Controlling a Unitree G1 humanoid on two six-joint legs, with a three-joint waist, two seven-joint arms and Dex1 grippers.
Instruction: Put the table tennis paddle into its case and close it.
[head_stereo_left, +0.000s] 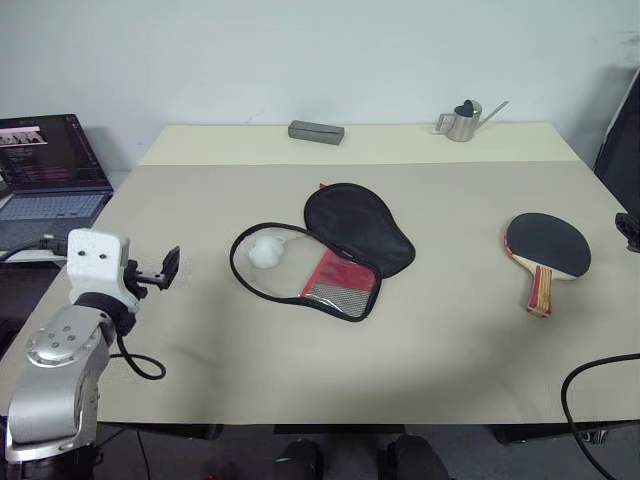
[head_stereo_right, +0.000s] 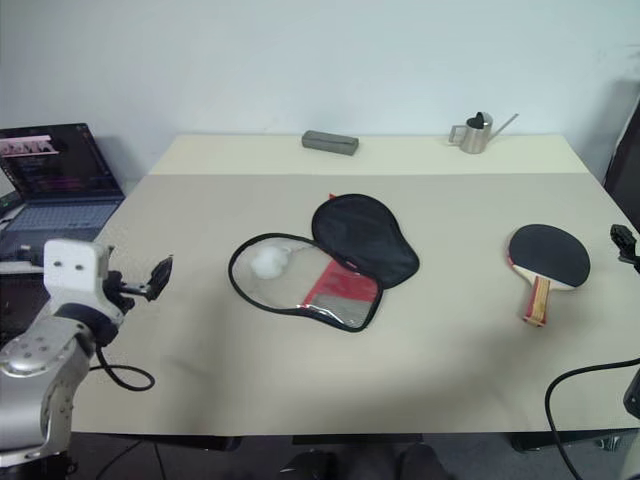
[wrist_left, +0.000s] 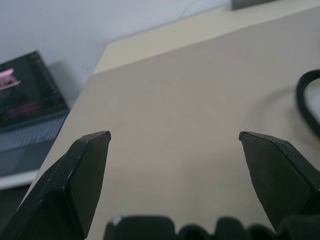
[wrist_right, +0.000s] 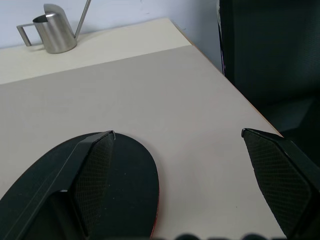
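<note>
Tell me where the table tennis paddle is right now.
The table tennis paddle lies flat on the table's right side in the head views, handle toward the robot, right of the open case, apart from it.

table (head_stereo_left: 420, 330): beige, with a paler cream strip along the top of the frame
table tennis paddle (head_stereo_left: 547, 244): black face, thin red edge, handle striped red and tan
case (head_stereo_left: 345, 240): black, red panel, grey-black mesh
pom-pom (head_stereo_left: 264, 252): white
watering can (head_stereo_left: 462, 121): silver metal
block (head_stereo_left: 316, 131): grey
left gripper (head_stereo_left: 167, 267): black fingers on a white and silver arm
</note>
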